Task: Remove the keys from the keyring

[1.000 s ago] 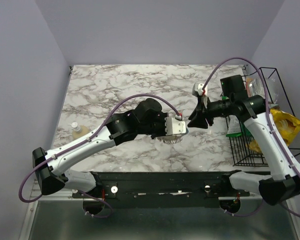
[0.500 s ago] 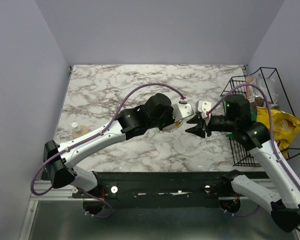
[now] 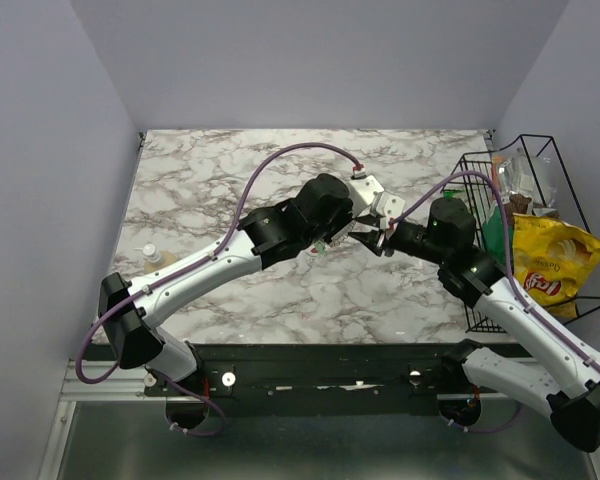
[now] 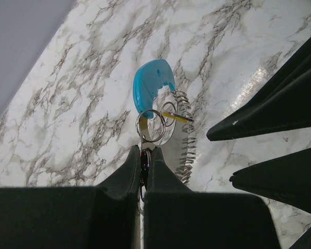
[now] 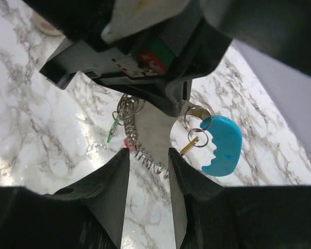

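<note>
Now: left pincer (image 4: 144,151) is clamped shut on the keyring (image 4: 185,140) from above, apparently lifting it off the counter (image 4: 83,104) near its middle so the keys dangle free. Blue tag (image 5: 223,142) and yellow key (image 5: 189,146) hang at 3 o'clock of the coiled wire, green key (image 5: 113,129) at 9 o'clock, red key (image 5: 129,144) low on the coil. Right pincer (image 5: 147,153) is part open, holding nothing, tips just short of the red key, probably lined up to pick it.
</note>
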